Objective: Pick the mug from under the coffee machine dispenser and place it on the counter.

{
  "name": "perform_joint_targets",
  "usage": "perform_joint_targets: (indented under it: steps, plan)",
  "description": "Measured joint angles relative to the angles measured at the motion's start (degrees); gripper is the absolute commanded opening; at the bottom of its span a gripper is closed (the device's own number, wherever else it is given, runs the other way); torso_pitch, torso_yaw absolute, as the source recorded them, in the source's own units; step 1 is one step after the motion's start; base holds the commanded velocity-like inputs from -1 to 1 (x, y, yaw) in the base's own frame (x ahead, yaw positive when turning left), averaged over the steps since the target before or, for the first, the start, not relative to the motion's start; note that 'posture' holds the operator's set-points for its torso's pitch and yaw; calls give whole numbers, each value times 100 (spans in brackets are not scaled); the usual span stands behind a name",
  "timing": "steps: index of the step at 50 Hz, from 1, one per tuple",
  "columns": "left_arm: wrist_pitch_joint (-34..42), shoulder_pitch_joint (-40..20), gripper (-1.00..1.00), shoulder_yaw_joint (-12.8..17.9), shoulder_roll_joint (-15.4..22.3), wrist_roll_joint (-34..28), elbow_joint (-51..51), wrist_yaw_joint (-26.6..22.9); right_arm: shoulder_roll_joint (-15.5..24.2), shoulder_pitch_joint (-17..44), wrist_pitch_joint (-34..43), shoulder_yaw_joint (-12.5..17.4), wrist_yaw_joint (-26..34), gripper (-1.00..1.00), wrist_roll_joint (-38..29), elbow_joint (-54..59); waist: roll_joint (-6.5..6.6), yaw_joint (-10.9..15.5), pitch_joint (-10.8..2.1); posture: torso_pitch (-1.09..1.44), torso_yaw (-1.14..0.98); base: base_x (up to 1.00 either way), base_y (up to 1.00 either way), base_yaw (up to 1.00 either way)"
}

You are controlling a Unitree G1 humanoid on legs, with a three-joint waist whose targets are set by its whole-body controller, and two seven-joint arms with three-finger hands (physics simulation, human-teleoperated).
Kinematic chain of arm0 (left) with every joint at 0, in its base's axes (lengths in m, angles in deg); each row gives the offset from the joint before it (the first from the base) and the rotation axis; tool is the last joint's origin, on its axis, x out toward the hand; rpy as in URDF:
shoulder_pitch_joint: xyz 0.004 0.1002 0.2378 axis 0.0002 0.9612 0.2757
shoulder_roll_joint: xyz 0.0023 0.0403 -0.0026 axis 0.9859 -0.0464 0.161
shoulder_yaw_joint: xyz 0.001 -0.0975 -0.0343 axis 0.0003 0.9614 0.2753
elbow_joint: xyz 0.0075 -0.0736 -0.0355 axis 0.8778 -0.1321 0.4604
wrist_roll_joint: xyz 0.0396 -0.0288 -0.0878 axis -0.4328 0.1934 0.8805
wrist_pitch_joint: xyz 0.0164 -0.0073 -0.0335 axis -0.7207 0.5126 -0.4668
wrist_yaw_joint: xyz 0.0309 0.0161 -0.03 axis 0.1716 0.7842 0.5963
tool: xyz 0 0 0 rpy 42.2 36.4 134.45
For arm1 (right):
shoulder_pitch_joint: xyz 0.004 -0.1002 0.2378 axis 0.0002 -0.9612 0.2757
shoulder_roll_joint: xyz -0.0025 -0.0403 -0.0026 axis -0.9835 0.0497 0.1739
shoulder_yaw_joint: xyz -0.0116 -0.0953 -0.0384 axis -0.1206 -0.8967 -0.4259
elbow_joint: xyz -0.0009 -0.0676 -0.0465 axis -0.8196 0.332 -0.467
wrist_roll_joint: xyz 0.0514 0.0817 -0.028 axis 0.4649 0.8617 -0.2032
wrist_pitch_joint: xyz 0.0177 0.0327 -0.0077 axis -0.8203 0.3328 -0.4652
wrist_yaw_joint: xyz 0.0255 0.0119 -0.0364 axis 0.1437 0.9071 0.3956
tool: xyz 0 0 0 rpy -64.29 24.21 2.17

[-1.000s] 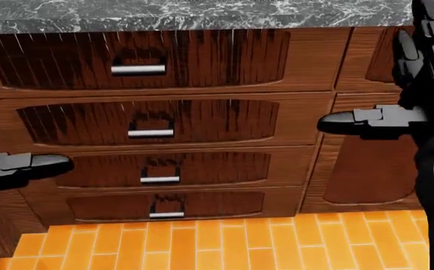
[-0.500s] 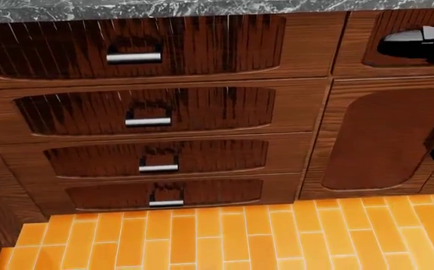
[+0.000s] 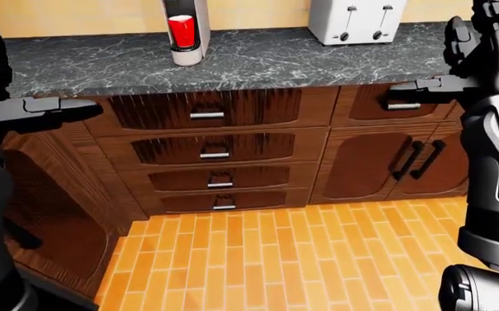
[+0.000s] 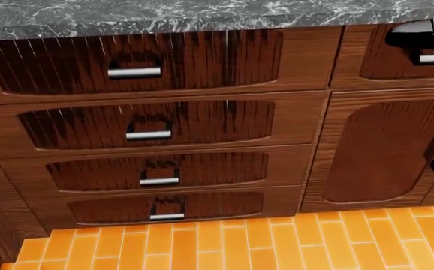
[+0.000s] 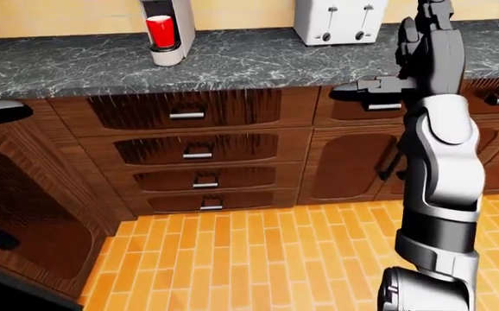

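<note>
Left hand (image 3: pixel 33 110): I have it raised at counter-edge height, far left of the machine. Fingers spread, one pointing right, nothing in them. It is parked there only to stay out of the way, I judge.
Machine (image 3: pixel 186 26): stands on the counter (image 3: pixel 258 65), upper left in the left-eye view. I use it as my landmark.
Mug (image 3: pixel 180 31): red, tucked in the machine's bay under the dispenser, upright, resting on the drip base. It sits there untouched; neither hand is near it.
Drawers (image 3: pixel 211 155): a stack of four right below the machine, under the counter's edge. They fill the head view, so I rely on the eye views for the mug.
Toaster (image 3: pixel 357 19): white, on the counter well right of the machine. The bare counter between the two looks like the natural drop spot.
Right hand (image 5: pixel 409 65): held up high, far right of the machine, level with the counter's edge. Fingers apart, thumb pointing left, gripping nothing. I judge this the reaching hand, though it must travel left and over the counter first.
</note>
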Motion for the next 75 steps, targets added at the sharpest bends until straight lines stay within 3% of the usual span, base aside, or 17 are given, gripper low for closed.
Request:
perform_joint_targets:
  steps: [4,11,18,22,24,27,32,36,37,39,43,50,56,60,63,68,75]
  plan:
    - [-75,-10,100,25,-17,-48,48,-19,13,12,-51,39,-3,100,-14,-89,9,-15,-8,0,0,13,0,0]
    - [-51,-15,100,-20,-35,-24,57,-41,15,-30,12,85,-15,100,-46,-41,218,-40,43,0,0,13,0,0]
    - [-3,15,100,89,-5,-65,-58,20,-46,21,58,-82,47,100,-14,-59,36,91,4,0,0,13,0,0]
    - [-43,-53,100,70,27,-58,-1,16,2,54,46,-21,42,100,-22,-35,-231,93,10,0,0,13,0,0]
    - [-64,-25,100,-9,-29,-36,31,-4,26,14,45,65,14,100,-39,-4,-152,4,53,0,0,13,0,0]
    - [-26,-35,100,-85,-20,15,6,-47,36,-23,96,117,-34,100,-70,47,-212,-65,30,0,0,14,0,0]
    - [-26,-41,100,7,0,8,9,-20,38,36,72,64,-22,100,-63,-67,-1,-32,65,0,0,14,6,0]
    - [-75,-33,100,14,10,-1,40,-19,38,41,73,56,-10,100,-67,-47,367,-83,18,0,0,14,7,0]
    - [-88,-25,100,28,21,-8,27,-19,4,39,69,46,-9,100,-71,-53,386,-62,-5,0,0,14,8,0]
    - [-83,43,100,67,-18,-33,-27,-6,-57,-25,86,-43,13,100,-64,-44,326,9,72,0,0,15,7,0]
    - [0,40,100,47,-11,-58,-103,9,-63,-42,178,-94,57,100,-54,11,217,26,49,0,0,15,7,0]
    - [-71,-23,100,84,38,-47,8,-1,3,59,90,15,24,100,-66,-153,-341,57,-5,0,0,16,10,0]
    - [2,29,100,-63,-32,13,-34,-58,7,-42,137,82,-9,100,-107,29,-236,-61,4,0,0,18,10,0]
    - [-33,-7,100,14,-4,-1,43,-41,29,8,109,76,5,100,-99,-28,75,-78,75,0,0,21,9,0]
    - [-73,-27,100,32,22,-3,73,-40,39,55,94,65,6,100,-97,-30,432,-106,14,0,0,22,9,0]
    - [-17,59,100,93,-4,-46,-57,3,-65,-14,120,-104,62,100,-66,32,318,36,43,0,0,22,9,0]
    - [-51,18,100,101,29,-38,10,-9,-1,73,77,-5,38,100,-82,-65,-212,96,42,0,0,23,9,0]
